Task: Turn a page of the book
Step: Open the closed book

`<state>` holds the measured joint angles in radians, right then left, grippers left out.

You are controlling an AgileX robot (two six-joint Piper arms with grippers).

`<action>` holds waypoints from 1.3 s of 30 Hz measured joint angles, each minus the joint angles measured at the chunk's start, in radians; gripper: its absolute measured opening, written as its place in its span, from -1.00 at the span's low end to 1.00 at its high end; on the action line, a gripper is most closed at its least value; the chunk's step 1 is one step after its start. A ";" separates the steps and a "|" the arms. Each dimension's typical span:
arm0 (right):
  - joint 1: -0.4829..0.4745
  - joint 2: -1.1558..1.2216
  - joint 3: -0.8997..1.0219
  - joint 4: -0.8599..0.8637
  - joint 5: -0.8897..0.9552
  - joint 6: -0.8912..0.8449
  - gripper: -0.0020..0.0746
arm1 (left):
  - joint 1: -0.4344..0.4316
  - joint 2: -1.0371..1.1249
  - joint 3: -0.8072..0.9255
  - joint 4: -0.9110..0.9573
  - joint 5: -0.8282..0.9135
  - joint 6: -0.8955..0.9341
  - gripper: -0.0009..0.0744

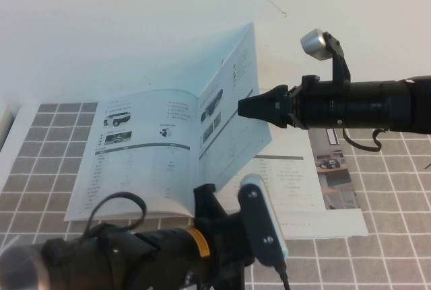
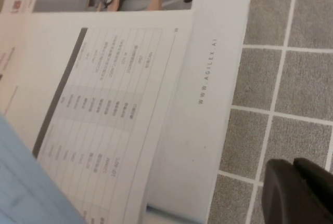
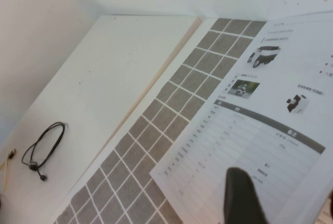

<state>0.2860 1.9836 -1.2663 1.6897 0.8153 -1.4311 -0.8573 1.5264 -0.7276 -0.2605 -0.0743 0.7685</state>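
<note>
The book (image 1: pixel 135 155) lies open on the checked mat, on top of a wider brochure (image 1: pixel 337 192). Its page (image 1: pixel 232 88) stands lifted, nearly upright above the spine, printed with a dark vehicle and a table. My right gripper (image 1: pixel 244 107) reaches in from the right at mid-height of that page, with its tip against the sheet. In the right wrist view its fingers (image 3: pixel 242 198) are wide apart and the page edge (image 3: pixel 307 182) runs between them. My left gripper (image 1: pixel 204 196) hovers at the book's front edge. Its fingers (image 2: pixel 283 193) are pressed together over the mat.
A grey checked mat (image 1: pixel 397 189) covers the table. A white board (image 3: pixel 104 78) with a coiled black cable (image 3: pixel 44 148) lies past the mat's left edge. The brochure's white margin (image 2: pixel 208 78) shows below the book's right page (image 2: pixel 104 109). A white wall stands behind.
</note>
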 joint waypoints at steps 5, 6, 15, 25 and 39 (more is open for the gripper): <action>0.000 0.000 0.000 -0.010 0.000 0.001 -0.02 | 0.041 -0.056 -0.002 -0.238 0.021 0.099 -0.99; 0.000 0.000 0.000 -0.010 0.000 0.003 -0.02 | 0.059 -0.070 -0.010 -0.277 0.053 0.132 -0.99; 0.000 0.000 0.000 -0.014 0.000 0.003 -0.02 | 0.196 -0.068 -0.211 -0.004 0.686 -0.082 -0.99; 0.000 0.000 0.000 -0.014 -0.004 0.003 -0.02 | 0.200 -0.018 -0.224 0.920 0.668 -1.238 -0.99; 0.000 0.000 0.000 -0.008 -0.013 0.010 -0.02 | 0.067 -0.101 0.030 1.946 0.430 -2.773 -0.99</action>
<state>0.2860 1.9836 -1.2663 1.6819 0.8027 -1.4210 -0.7904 1.4252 -0.6980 1.6857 0.3555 -2.0041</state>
